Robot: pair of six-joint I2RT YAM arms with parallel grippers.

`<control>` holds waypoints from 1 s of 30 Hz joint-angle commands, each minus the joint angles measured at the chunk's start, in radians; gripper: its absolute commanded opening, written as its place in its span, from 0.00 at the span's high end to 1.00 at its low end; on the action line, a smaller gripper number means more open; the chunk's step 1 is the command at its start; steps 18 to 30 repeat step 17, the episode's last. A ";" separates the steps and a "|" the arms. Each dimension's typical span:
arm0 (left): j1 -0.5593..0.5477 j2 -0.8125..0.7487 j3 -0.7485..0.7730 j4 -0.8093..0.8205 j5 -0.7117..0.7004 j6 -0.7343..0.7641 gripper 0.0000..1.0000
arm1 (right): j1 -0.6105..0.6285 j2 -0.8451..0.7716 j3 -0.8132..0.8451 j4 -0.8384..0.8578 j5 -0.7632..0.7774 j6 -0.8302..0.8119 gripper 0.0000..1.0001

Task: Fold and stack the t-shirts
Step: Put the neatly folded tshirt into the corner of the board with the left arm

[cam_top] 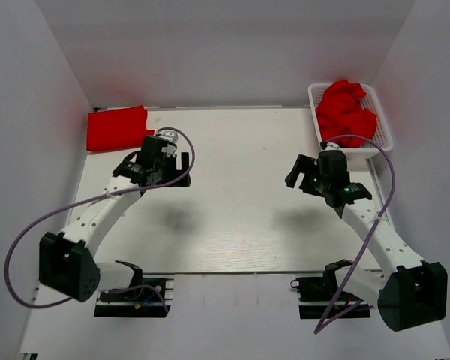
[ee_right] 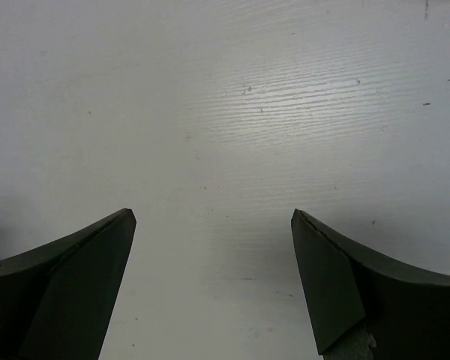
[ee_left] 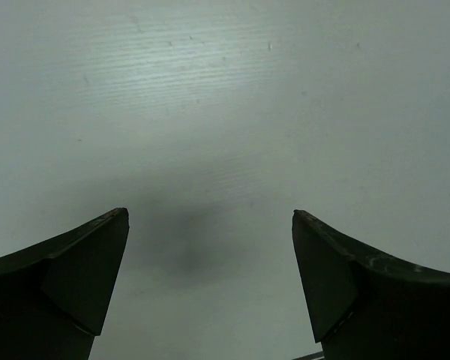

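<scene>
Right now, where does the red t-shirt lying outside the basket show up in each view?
Top external: the red t-shirt lies flat at the far left corner of the table.
Left wrist: not in it.
Right wrist: not in it.
Shared landmark: the white table, which fills both wrist views beyond the fingers.

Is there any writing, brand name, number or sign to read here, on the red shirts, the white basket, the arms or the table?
None: no readable text shows in any view.
The folded t-shirt and the crumpled t-shirts in the basket are plain red.
The table, the left arm and the right arm show no label, number or sign.
</scene>
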 commanded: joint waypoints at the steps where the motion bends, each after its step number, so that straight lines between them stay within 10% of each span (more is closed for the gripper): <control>1: -0.006 -0.128 0.013 -0.028 -0.120 -0.037 0.00 | -0.006 -0.025 -0.026 0.087 -0.039 0.028 0.10; 30: -0.015 -0.196 -0.040 0.010 -0.112 -0.065 0.00 | -0.003 -0.065 -0.062 0.157 -0.126 0.014 0.10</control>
